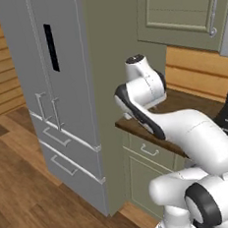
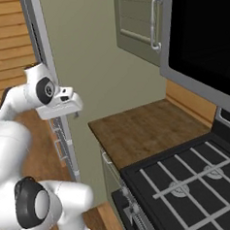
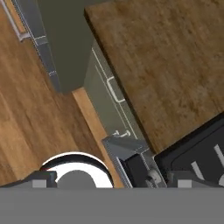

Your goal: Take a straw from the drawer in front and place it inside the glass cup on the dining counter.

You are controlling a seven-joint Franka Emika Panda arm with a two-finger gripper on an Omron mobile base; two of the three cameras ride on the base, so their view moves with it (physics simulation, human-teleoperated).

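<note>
The drawer [image 1: 148, 150] is a sage-green front with a small silver bar handle [image 3: 114, 89], set just under the edge of the brown wall counter [image 2: 142, 129], and it is closed. My gripper [image 3: 113, 179] hangs above that counter edge and looks down on it, jaws wide open with nothing between them. My white hand [image 2: 60, 107] sits high, left of the counter top. The straw is hidden. The glass cup and the dining counter are out of view.
A tall grey fridge [image 1: 59, 91] stands left of the counter. A black stove [image 2: 189, 180] adjoins it on the right, under a dark microwave [image 2: 203, 33]. Green wall cabinets [image 1: 184, 5] hang above. A cabinet door [image 1: 142, 182] sits below the drawer, over wood floor [image 1: 25, 193].
</note>
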